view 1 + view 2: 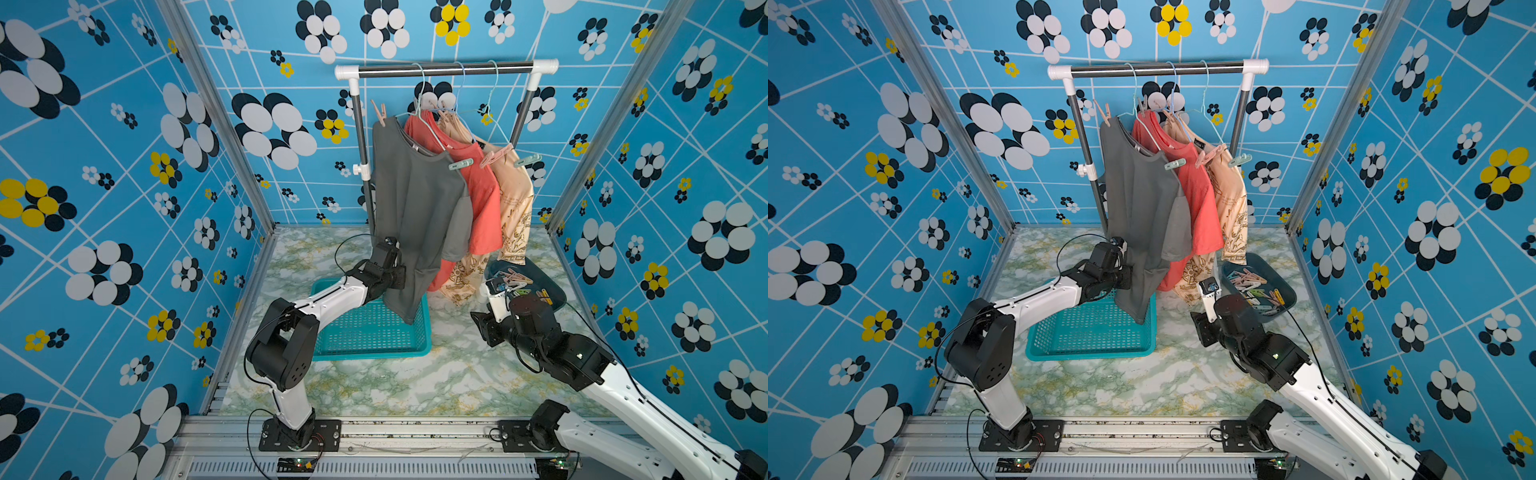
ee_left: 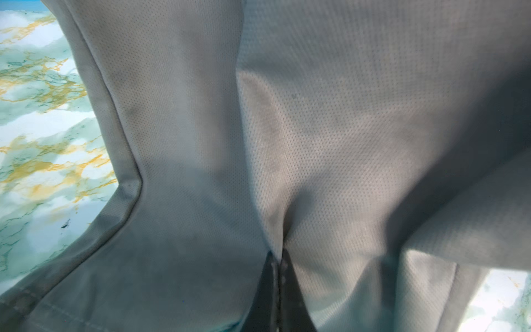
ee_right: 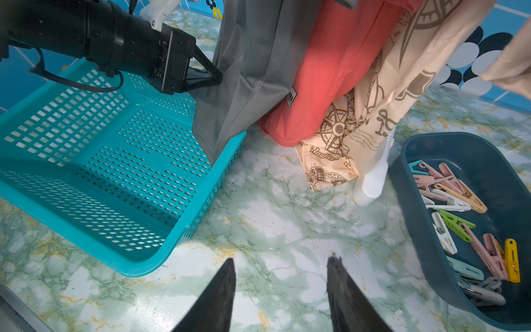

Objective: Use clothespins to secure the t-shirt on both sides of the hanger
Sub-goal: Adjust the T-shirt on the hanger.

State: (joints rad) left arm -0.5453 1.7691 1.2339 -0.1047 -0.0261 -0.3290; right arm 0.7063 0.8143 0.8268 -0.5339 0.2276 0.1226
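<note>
Right fingers parted and empty, poised well above the marbled surface. Just beside them, toward the robot's right, clothespins heaped in the dark tray, long axes pointing every which way. Within easy reach of this arm alone, by the look of it. Left fingers pinched shut on the lower cloth of the hanging grey t-shirt, well apart from the tray.
</note>
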